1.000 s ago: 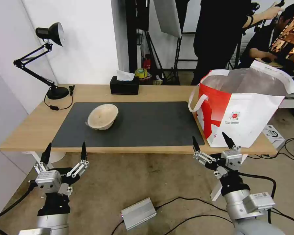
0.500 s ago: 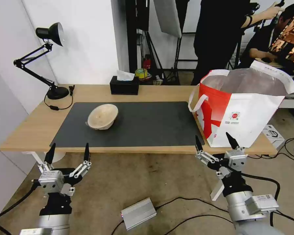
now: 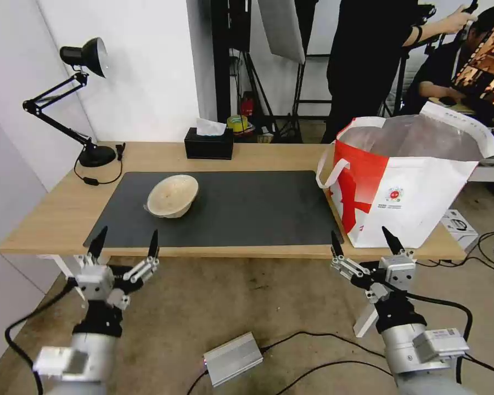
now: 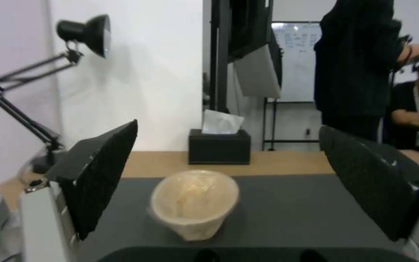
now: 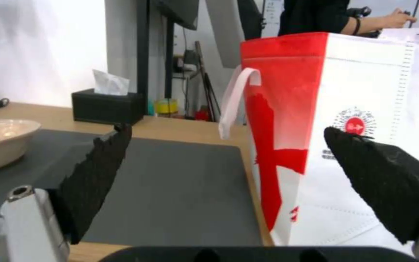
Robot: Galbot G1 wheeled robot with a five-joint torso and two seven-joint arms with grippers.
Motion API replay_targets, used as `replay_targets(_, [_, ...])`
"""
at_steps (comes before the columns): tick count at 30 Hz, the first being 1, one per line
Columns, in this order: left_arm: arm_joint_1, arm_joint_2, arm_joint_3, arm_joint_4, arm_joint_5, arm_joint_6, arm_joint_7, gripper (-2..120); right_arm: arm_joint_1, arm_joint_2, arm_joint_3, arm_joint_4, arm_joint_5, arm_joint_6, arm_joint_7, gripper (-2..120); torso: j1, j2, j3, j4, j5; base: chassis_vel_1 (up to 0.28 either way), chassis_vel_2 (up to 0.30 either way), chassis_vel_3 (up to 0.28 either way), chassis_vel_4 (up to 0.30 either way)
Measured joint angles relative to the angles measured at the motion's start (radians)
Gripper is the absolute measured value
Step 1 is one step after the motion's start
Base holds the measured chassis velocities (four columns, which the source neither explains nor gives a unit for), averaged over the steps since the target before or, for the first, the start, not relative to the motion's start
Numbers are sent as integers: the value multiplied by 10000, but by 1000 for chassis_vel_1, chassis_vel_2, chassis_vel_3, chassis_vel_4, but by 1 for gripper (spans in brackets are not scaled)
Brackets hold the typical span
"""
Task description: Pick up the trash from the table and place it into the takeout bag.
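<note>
A beige shallow bowl [image 3: 173, 195], a piece of the trash, lies on the dark grey mat [image 3: 247, 211] of the light-wood table [image 3: 55, 214]; the left wrist view shows the bowl [image 4: 195, 202] straight ahead between the fingers. The red-and-white takeout bag [image 3: 409, 186] stands open on the table's right end, and in the right wrist view the bag [image 5: 335, 120] is close. My left gripper [image 3: 126, 244] is open at the table's front edge, in front of the bowl. My right gripper [image 3: 362, 241] is open below the bag's front corner.
A black tissue box [image 3: 208, 144] sits at the table's back edge. A black desk lamp [image 3: 77, 99] stands at the back left. A silver box [image 3: 233, 357] and cables lie on the floor. People and stands fill the room behind.
My left gripper has moved slightly right, towards the table's front edge. The right gripper has moved a little right. The bowl and bag have not moved.
</note>
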Motion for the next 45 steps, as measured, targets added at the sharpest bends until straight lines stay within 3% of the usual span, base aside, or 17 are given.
replay_targets(3, [-756,546,110,257,-920,525,-232,100,-29,-43,158,-9,4,6,-1,100,0,0,0,-2,-1,0,0,0,0])
replay_targets(13, [-1345,1260,-181,727,-2155,1342,-461,100,99,-605,-181,-283,42,5,-64,100,1,-1,0,-1,1,0,0,0,0])
replay_targets(15, [-1684,1575,-117,889,-3146,1959,-817,100,105,-623,-370,-321,9,6,-76,100,0,0,0,3,1,0,0,0,0])
replay_targets(17, [-1779,1646,-90,921,-3361,2099,-926,100,97,-612,-395,-321,2,8,-76,100,1,-1,0,1,-1,0,0,0,0])
replay_targets(20, [-2341,1983,14,1172,-4352,2755,-1561,100,84,-532,-430,-303,-32,16,-78,100,0,-1,0,0,0,0,0,0,0])
replay_targets(32, [-4026,2378,320,2262,-5724,4397,-2980,100,82,-454,-433,-379,-41,22,-76,100,0,-1,1,0,0,0,0,0,0])
replay_targets(45, [-5776,3395,920,3824,-6799,5300,-3191,100,187,-252,-633,-710,-44,4,-63,100,0,0,0,0,1,0,0,0,0])
